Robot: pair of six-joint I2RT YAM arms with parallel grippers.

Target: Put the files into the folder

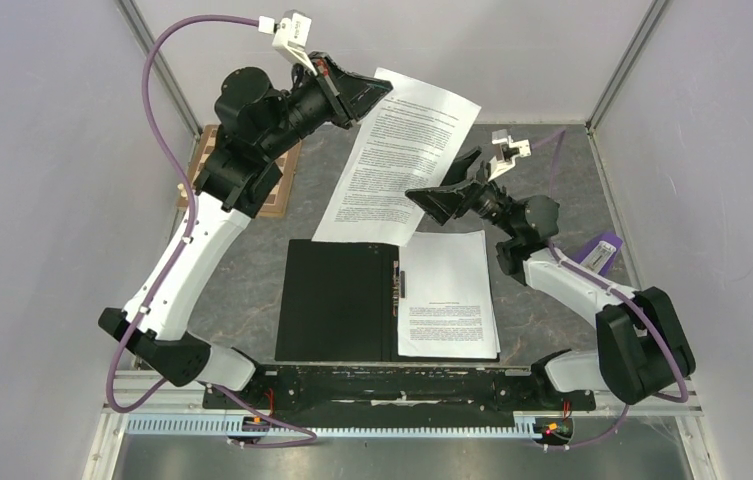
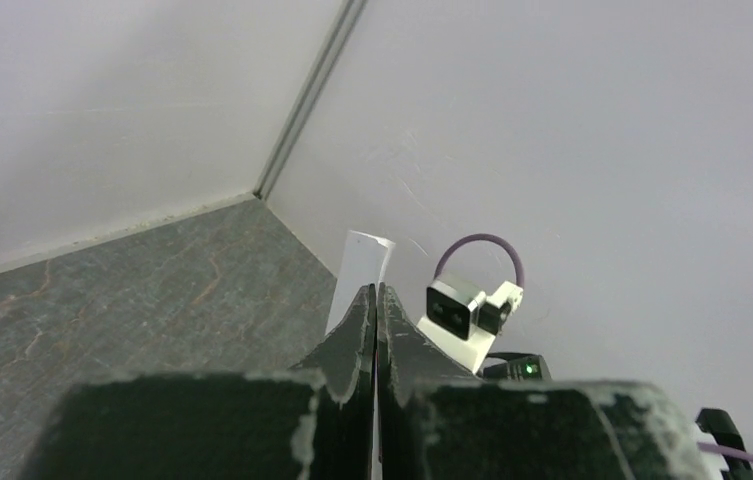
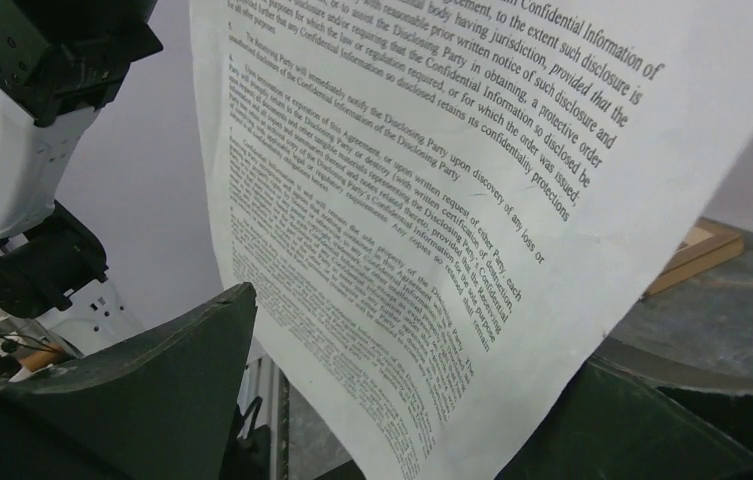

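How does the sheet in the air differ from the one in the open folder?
The raised sheet hangs skewed, pinched at its top corner by the left gripper; the folder sheet lies flat on the folder's right half. The open right gripper straddles the raised sheet's right edge; nothing touches the folder sheet. Both are white with black print.

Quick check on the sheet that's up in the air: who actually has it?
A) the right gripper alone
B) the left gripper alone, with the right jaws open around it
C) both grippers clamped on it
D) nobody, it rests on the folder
B: the left gripper is pinched shut on the top corner of the raised sheet, while the right gripper has its fingers wide apart on either side of the right edge, not clamped.
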